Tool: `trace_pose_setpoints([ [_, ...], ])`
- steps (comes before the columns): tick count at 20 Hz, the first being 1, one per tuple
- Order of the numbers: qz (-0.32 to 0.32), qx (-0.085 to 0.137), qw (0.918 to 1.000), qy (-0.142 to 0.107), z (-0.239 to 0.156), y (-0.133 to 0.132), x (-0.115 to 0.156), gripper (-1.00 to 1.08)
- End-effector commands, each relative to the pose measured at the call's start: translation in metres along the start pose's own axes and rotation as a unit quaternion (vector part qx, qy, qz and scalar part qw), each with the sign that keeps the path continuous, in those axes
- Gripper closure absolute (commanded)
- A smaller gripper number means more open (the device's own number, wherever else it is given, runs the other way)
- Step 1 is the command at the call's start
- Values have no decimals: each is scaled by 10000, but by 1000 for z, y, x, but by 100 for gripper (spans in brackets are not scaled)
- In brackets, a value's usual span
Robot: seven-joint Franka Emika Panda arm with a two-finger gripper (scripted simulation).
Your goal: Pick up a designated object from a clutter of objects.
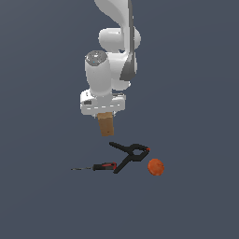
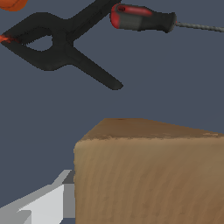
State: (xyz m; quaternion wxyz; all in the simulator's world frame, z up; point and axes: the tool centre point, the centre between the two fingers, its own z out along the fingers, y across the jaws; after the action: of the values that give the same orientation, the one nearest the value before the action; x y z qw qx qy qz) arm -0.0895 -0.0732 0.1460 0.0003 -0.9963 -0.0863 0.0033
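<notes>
The light-brown wooden block point(image 1: 106, 126) stands upright under my gripper point(image 1: 105, 115), with its top end between the fingers. In the wrist view the block point(image 2: 148, 175) fills the near part of the picture, and one grey finger point(image 2: 48, 201) lies flat against its side. The gripper is shut on the block. I cannot tell from these views whether the block rests on the floor or hangs just above it. The black spring clamp point(image 1: 130, 155), the black-and-red screwdriver point(image 1: 100, 166) and the orange ball point(image 1: 156, 166) lie apart from the block, nearer the camera in the exterior view.
The clamp point(image 2: 57, 46) and the screwdriver point(image 2: 142, 19) show beyond the block in the wrist view, with the ball's edge point(image 2: 12, 3) in a corner. The floor is plain dark grey. The white arm point(image 1: 114, 46) rises above the gripper.
</notes>
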Motion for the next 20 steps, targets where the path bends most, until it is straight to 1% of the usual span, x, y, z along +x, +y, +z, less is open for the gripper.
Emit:
trace_pose_setpoints([
  [1,-3,-13,10000,36,-9,-3,5,108],
  [9,-1,-19,10000,34,-47,-24,24,108],
  [20,-1,-19,10000,34,-137,-73,71,108],
])
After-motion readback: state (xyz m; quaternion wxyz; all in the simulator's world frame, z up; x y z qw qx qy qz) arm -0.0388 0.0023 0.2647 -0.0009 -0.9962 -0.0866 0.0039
